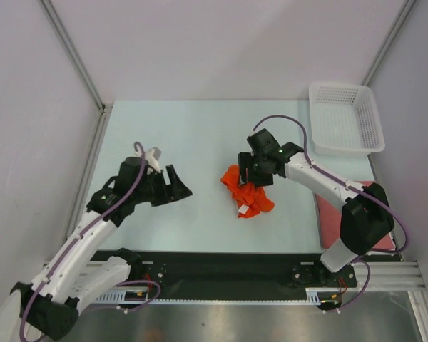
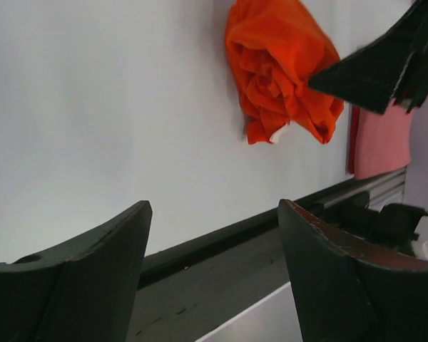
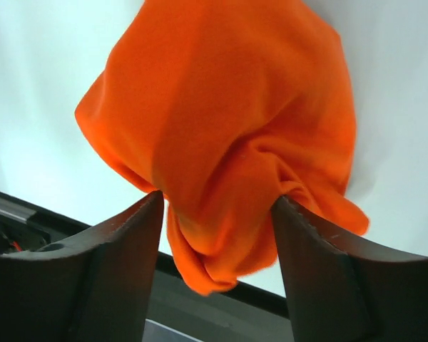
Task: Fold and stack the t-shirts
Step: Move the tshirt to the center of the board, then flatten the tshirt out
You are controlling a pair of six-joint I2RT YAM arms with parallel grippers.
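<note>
From above, the left gripper [image 1: 180, 187] hangs over the pale desk [image 1: 171, 135] on the left, jaws spread with nothing between them. Near the middle, the right gripper [image 1: 255, 174] is above the far end of the orange shirt [image 1: 251, 198], which lies in a crumpled wad on the desk. The brick-red shirt [image 1: 329, 214] lies flat by the right edge, partly under the right arm, well apart from the orange one. A white lattice basket [image 1: 340, 151] stands in the far right corner.

Through the left wrist camera, the left gripper [image 2: 214, 214] has its jaws wide and empty. Beyond them are the orange shirt [image 2: 282, 78] and a strip of the brick-red shirt [image 2: 381, 146].

The right wrist camera shows the right gripper [image 3: 217, 206] with jaws apart and the orange shirt [image 3: 221, 107] bunched up, showing between them.
</note>
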